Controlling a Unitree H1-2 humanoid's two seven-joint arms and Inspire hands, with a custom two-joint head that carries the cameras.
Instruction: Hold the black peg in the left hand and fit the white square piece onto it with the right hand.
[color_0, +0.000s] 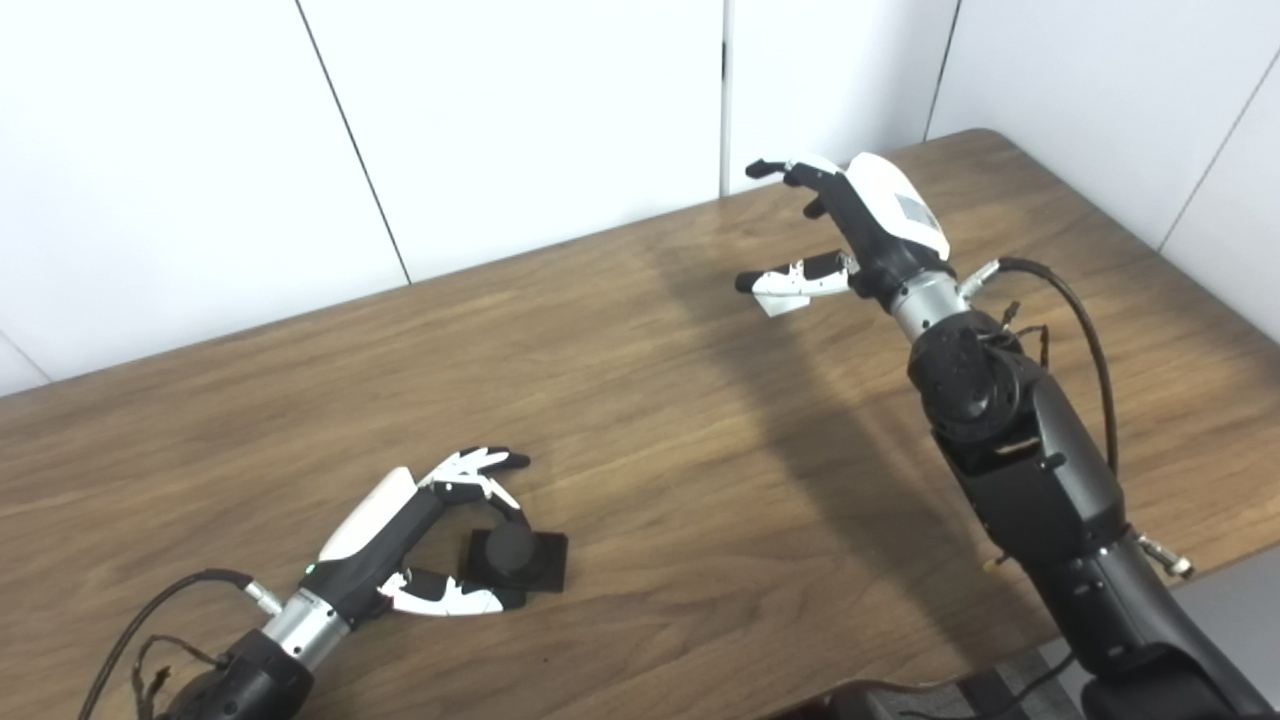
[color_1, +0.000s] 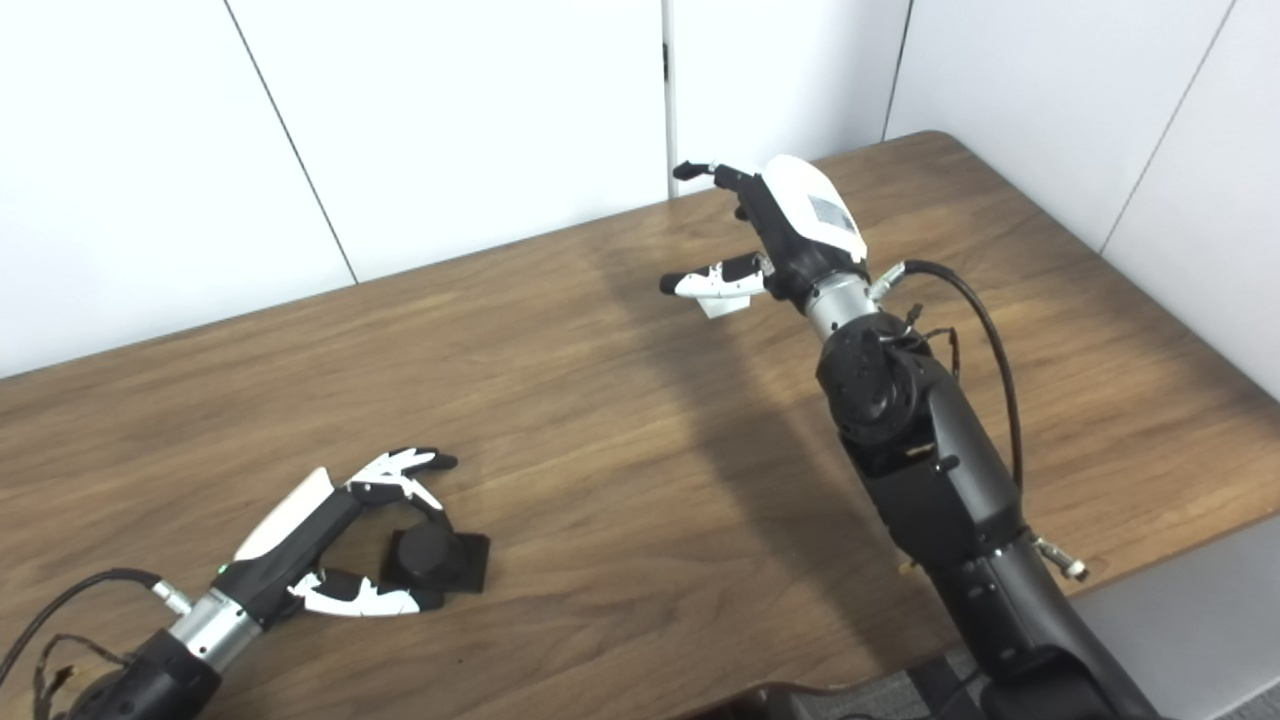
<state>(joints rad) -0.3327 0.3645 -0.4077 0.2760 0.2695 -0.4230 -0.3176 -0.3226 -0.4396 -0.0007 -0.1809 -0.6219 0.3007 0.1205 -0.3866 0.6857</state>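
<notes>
Near the front edge of the table (color_0: 700, 420), your left hand (color_0: 420, 540) curled around the black peg (color_0: 515, 555), thumb and fingers touching its round top, though you couldn't tell if the grip was firm. The peg stood on its flat square base on the wood, bare tabletop all around. Your right hand (color_0: 850, 230) hovered near the far edge, fingers spread, a small white piece (color_1: 722, 296) at its thumb. Only the right eye view showed the table's right edge more fully.

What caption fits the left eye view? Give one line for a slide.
Left robot hand curls around the black round peg on its square base on the brown wooden table; right robot hand hovers open.
</notes>
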